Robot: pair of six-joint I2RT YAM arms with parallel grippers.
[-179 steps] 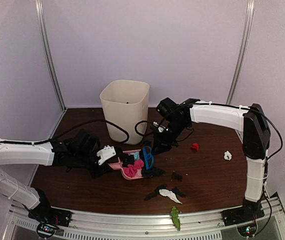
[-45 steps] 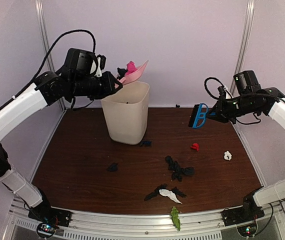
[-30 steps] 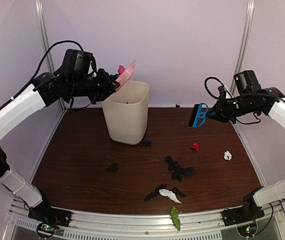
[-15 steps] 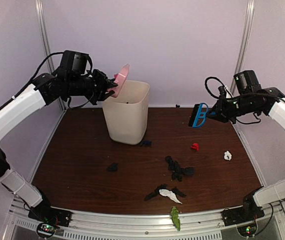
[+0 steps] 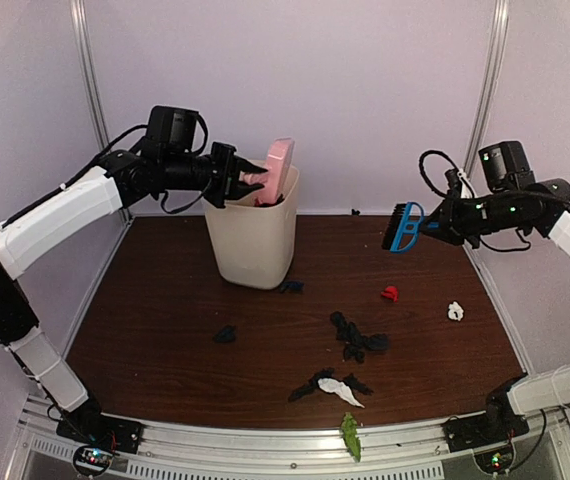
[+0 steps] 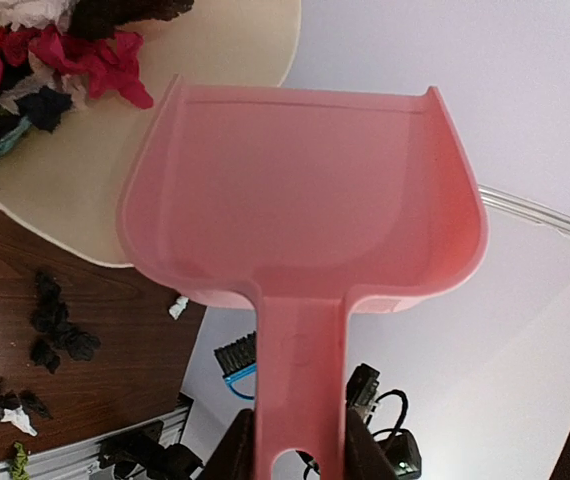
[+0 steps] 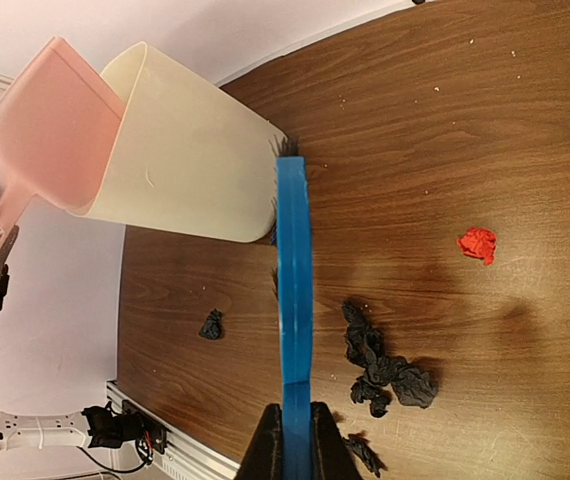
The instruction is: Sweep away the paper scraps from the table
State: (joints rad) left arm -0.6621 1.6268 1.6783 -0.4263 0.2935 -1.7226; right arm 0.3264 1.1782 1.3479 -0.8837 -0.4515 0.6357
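Paper scraps [image 5: 357,340] are lying scattered across the counter [image 5: 145,330]: black clumps, a red wad [image 5: 390,293], a white wad [image 5: 455,311] and a green wad [image 5: 349,435] on the front rail. Others, magenta, red, black and white, are sitting heaped in the cream bin [image 5: 255,235]. The pink dustpan [image 5: 278,170], slanting above the rim half a second ago, is now standing steep against it, emptied. The left end effector [image 5: 246,181] is gripping its handle. The right end effector [image 5: 428,226] is clamping the blue brush [image 5: 401,227] aloft, well apart from the scraps.
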